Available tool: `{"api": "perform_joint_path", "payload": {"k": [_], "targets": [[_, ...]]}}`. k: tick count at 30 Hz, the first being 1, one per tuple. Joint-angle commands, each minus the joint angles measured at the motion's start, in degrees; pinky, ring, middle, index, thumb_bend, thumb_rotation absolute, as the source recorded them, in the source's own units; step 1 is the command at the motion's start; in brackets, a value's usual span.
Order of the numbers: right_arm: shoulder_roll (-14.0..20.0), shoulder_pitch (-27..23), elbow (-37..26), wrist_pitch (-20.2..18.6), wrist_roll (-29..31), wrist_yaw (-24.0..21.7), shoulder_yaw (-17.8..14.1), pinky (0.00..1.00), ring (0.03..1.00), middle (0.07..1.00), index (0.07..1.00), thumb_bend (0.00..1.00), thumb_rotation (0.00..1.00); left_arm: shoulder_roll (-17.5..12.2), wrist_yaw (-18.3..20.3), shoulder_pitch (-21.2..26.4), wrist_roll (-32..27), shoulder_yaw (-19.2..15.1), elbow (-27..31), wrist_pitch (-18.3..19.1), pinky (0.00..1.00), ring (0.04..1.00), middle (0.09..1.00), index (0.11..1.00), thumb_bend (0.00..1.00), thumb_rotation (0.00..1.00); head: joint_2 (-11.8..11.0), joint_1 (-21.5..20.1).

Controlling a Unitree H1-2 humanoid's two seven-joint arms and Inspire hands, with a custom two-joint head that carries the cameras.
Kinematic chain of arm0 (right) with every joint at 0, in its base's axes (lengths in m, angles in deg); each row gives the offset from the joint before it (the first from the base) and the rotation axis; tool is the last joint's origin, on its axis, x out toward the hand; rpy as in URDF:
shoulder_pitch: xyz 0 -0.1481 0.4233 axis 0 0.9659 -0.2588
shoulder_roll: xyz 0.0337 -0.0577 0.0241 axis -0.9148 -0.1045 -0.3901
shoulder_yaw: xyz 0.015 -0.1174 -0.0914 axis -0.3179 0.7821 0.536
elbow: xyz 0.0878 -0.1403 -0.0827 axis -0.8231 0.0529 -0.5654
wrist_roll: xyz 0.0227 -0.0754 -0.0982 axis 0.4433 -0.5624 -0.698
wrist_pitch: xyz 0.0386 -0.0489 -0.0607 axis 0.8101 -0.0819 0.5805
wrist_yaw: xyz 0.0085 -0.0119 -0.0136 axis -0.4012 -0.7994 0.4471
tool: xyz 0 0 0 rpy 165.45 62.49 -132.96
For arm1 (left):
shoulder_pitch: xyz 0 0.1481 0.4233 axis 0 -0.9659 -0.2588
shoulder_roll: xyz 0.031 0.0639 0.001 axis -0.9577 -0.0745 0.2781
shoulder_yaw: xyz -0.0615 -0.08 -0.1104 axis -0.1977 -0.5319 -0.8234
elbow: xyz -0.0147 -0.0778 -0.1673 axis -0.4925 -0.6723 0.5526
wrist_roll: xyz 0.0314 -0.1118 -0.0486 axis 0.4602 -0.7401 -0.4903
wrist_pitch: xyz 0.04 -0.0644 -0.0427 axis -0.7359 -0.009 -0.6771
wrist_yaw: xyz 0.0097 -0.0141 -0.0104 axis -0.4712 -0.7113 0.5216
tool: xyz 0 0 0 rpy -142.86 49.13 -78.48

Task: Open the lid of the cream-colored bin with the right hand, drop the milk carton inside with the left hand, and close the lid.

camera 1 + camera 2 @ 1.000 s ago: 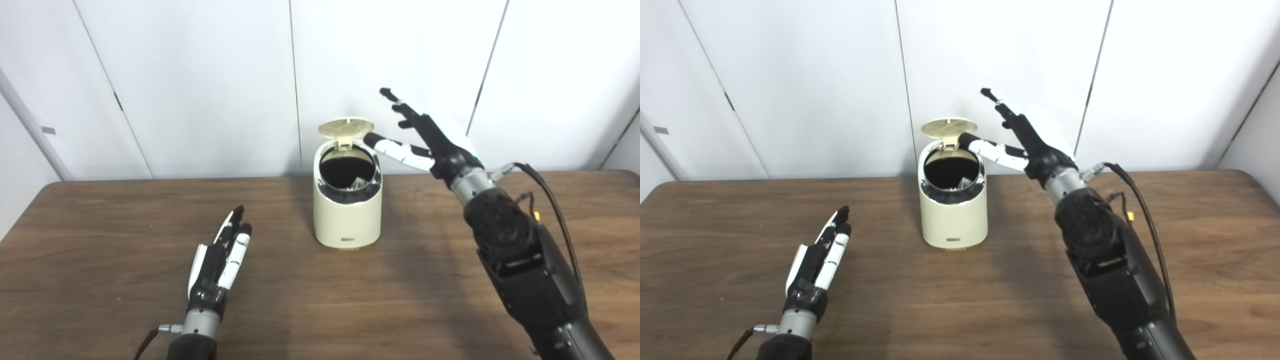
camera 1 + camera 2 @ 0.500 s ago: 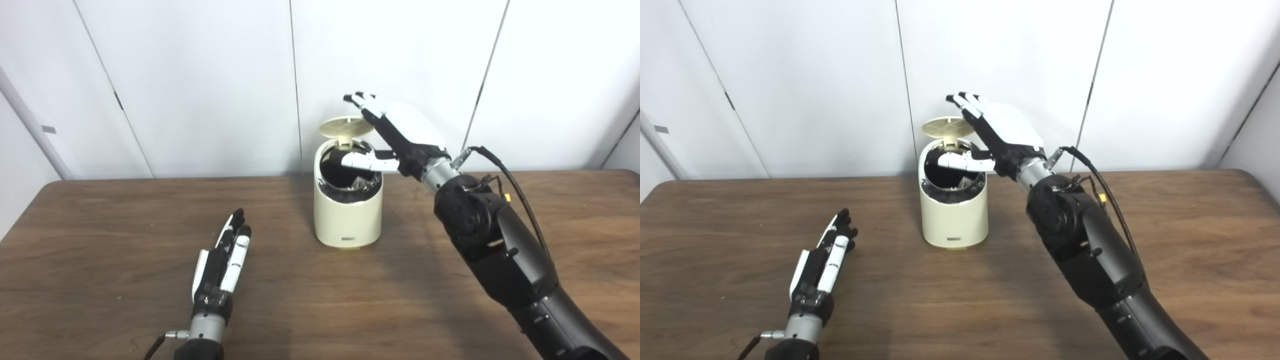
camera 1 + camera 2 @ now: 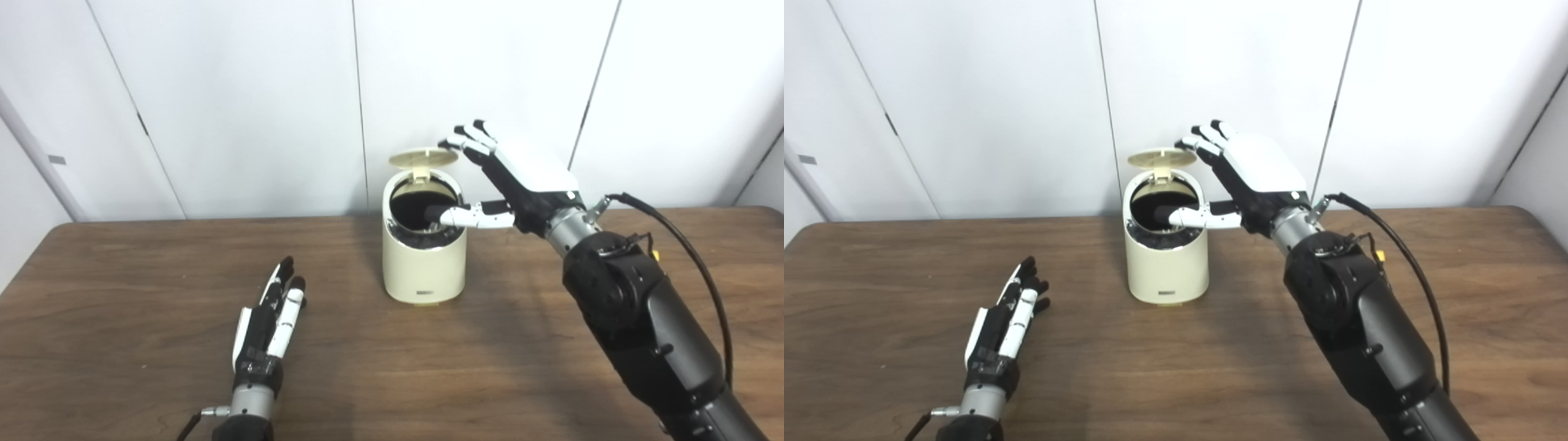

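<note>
The round cream-colored plastic bin (image 3: 422, 251) stands mid-bench, its hinged lid (image 3: 422, 158) raised. The right hand (image 3: 511, 180), fingers spread and empty, has swung over the lid's edge, apparently to close it. The left hand (image 3: 269, 318) hovers released nearby; the carton is presumably inside.

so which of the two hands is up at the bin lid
The right hand: raised beside the cream bin, fingertips at the edge of its open lid, thumb across the opening. The left hand hovers open above the table, apart from the bin.
</note>
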Motion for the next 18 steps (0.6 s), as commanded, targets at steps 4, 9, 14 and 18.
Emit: {"api": "perform_joint_path", "payload": {"k": [4, 9, 14, 18], "targets": [[0.16, -0.97, -2.88, 0.09, -2.08, -0.74, -1.23, 0.95, 1.0, 0.979, 0.778, 0.58, 0.81, 0.31, -0.13, 1.74, -1.13, -0.42, 0.33, -2.26, 0.85, 0.912, 0.988, 1.0, 0.46, 0.74, 0.2, -0.02], [-0.41, -0.56, -2.44, 0.83, -2.46, -0.5, -1.4, 0.93, 1.0, 0.979, 0.759, 0.59, 0.82, 0.26, -0.13, 1.67, -0.94, -0.16, 0.48, -2.24, 0.86, 0.912, 0.982, 1.0, 0.44, 0.74, 0.26, 0.1], [-1.11, -0.68, -1.5, 1.36, -2.21, 0.07, -1.46, 0.95, 1.0, 0.979, 0.758, 0.59, 0.81, 0.25, -0.78, 1.94, -0.6, -0.05, 0.31, -2.41, 0.85, 0.906, 0.97, 1.0, 0.44, 0.75, 0.27, -0.04], [-1.13, -0.83, -1.02, 2.61, -2.31, 0.45, -1.06, 0.95, 1.0, 0.972, 0.756, 0.6, 0.84, 0.14, -0.8, 2.15, -0.61, 0.13, 0.02, -2.78, 0.86, 0.91, 0.969, 1.0, 0.44, 0.74, 0.31, 0.2]]}}
